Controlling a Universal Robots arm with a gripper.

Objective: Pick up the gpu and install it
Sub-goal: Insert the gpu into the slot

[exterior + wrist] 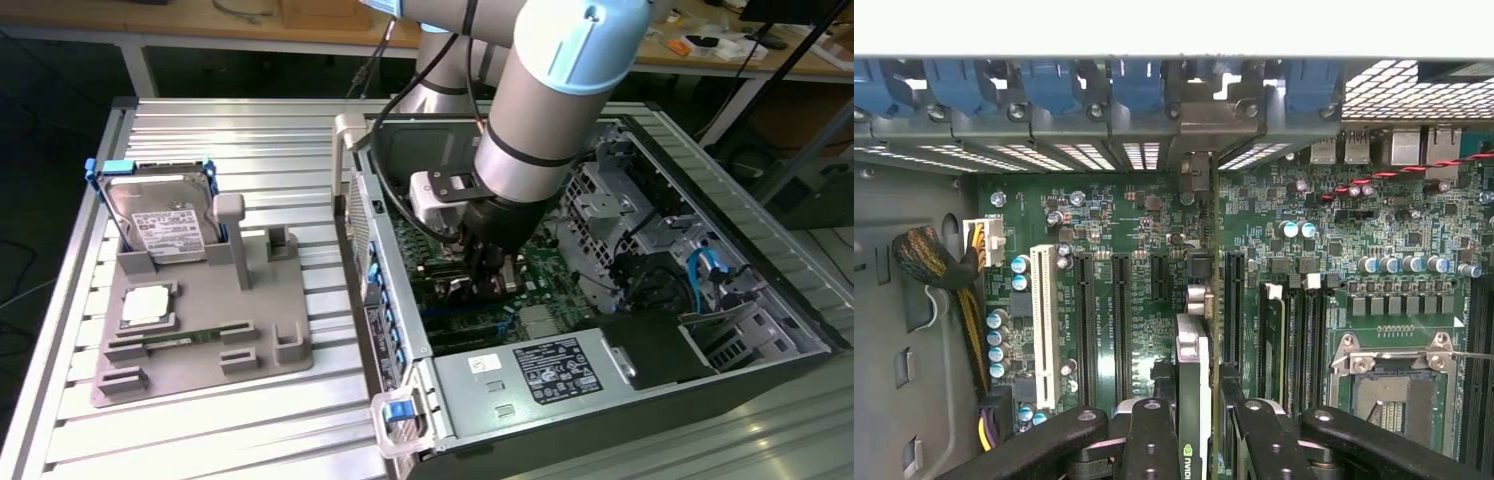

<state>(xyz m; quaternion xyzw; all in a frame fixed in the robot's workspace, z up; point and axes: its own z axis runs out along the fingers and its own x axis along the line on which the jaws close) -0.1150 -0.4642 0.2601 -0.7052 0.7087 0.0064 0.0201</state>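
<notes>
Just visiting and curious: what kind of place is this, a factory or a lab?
Probably a lab or workshop bench for testing computer assembly. An opened computer case lies on a ribbed metal table, a grey fixture holds a hard drive, and wooden workbenches stand behind.

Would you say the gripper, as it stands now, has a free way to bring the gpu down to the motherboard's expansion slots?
Probably yes. The gripper holds the gpu edge-on just above the motherboard, in line with the black slots. The case lies open, and nothing seems to stand between card and slots.
</notes>
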